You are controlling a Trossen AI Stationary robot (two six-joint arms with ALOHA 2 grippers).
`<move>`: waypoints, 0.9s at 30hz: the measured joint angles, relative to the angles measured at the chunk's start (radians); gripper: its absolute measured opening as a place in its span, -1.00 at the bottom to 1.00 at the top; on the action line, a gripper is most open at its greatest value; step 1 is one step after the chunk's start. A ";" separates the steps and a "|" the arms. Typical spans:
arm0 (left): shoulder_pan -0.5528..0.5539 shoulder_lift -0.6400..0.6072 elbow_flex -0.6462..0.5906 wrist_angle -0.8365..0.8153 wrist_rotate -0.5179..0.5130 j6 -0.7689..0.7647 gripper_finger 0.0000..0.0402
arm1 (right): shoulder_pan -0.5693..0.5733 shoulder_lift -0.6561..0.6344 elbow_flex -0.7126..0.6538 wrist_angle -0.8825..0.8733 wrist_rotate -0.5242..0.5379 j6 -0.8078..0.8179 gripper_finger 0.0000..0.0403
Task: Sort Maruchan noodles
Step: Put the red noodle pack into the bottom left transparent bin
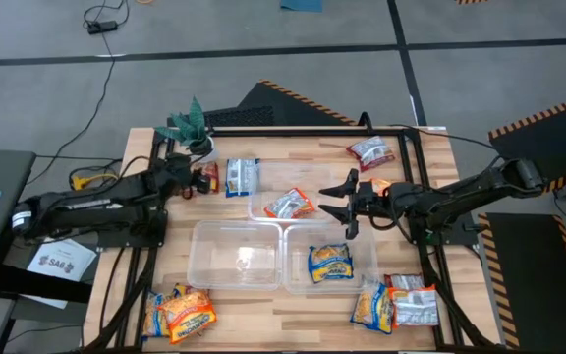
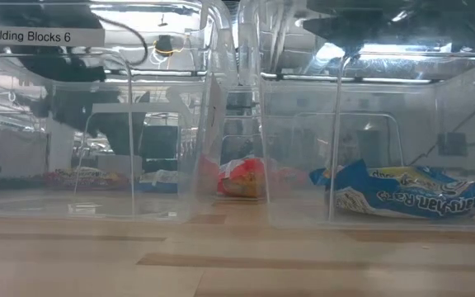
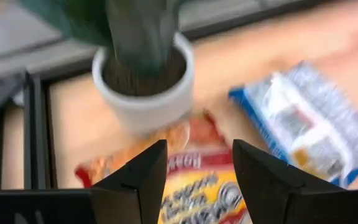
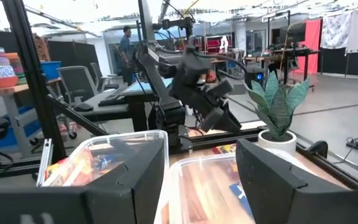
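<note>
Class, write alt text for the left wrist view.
The left hand, fingers apart, hovers over a crinkly orange-red plastic noodle packet. Beyond stand a round white plant pot and a blue-and-white noodle packet on the wooden table.

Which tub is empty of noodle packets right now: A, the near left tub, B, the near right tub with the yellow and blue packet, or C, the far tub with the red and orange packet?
A: in the high view the near left tub shows only bare clear plastic, while the far tub holds a red and orange packet and the near right tub holds a yellow and blue packet.
</note>
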 joint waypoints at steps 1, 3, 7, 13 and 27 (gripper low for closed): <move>0.017 0.025 0.000 -0.004 0.013 0.001 -0.15 | 0.000 0.000 0.000 0.000 0.000 0.006 0.09; 0.045 0.074 0.000 -0.004 0.020 0.001 -0.15 | 0.000 0.000 0.000 -0.005 0.000 0.027 0.09; 0.090 0.162 0.000 0.004 0.021 -0.003 -0.15 | 0.000 0.000 0.000 -0.011 0.000 0.043 0.09; 0.122 0.252 0.000 0.007 0.028 -0.014 -0.15 | 0.000 0.000 0.000 -0.022 0.001 0.043 0.09; 0.123 0.399 0.002 0.011 0.019 0.004 -0.15 | 0.000 0.000 0.000 -0.028 0.002 0.041 0.09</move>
